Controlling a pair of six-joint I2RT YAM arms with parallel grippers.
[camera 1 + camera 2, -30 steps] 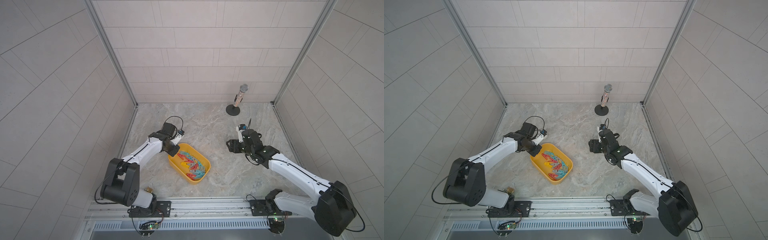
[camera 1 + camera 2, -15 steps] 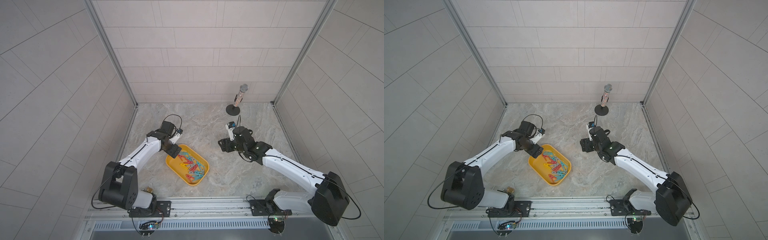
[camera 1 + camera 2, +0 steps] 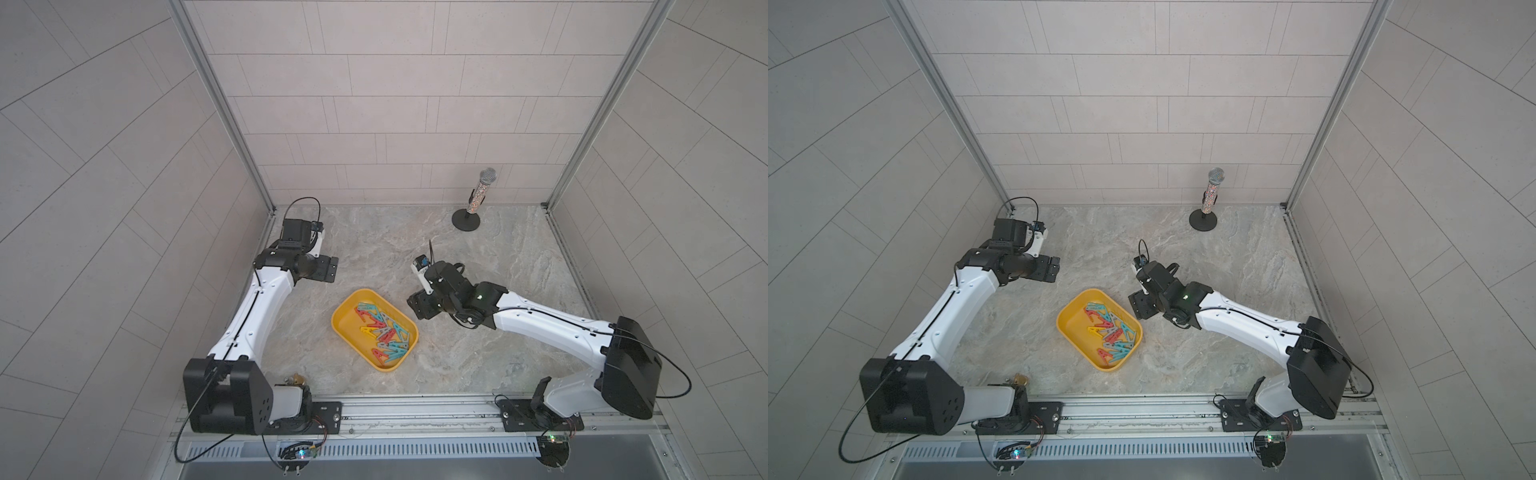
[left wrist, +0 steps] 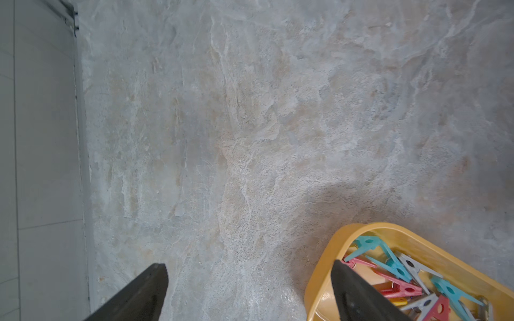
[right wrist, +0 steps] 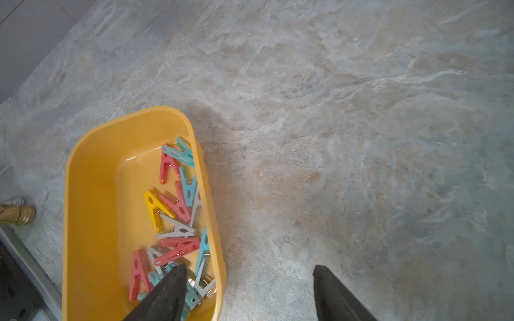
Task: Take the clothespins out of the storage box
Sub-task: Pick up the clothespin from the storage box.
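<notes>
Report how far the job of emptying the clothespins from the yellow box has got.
Done: nothing that shows. All the clothespins lie in the storage box, none outside it. In hand: nothing. The left gripper and the right gripper are both open and empty, the right one at the box's edge, the left one off to the side. Left: every peg.
</notes>
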